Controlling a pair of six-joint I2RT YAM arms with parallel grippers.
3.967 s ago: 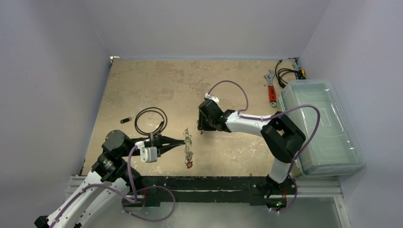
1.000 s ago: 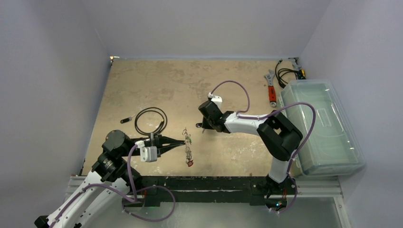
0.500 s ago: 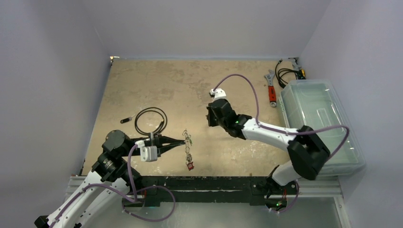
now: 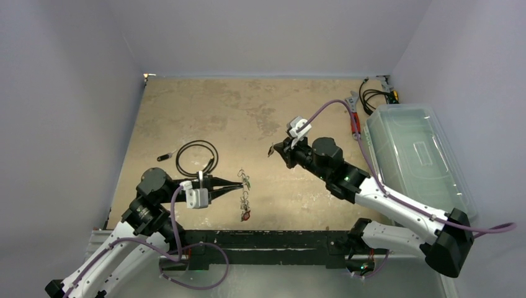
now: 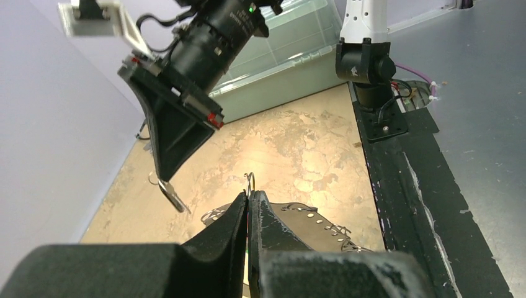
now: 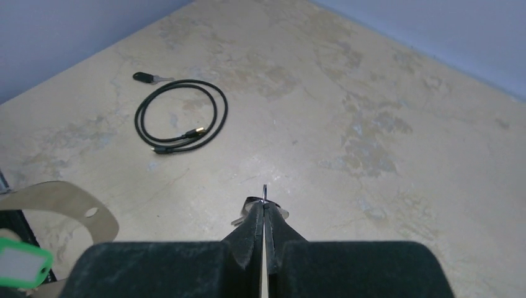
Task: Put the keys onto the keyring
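Silvery key (image 5: 169, 194) pinched in the black right end effector (image 6: 264, 211); left end effector (image 5: 249, 200) clamps the perforated metal keyring (image 5: 307, 215).

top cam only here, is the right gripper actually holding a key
observer: yes, the left wrist view shows a silvery key hanging from the right gripper, fingers shut on it
operator: and the left one
observer: the left gripper is shut on the keyring, whose holed metal band curves off beside the tips
operator: dark speck left of the cable?
observer: the right wrist view shows a black-headed key lying flat on the table, apart from the cable
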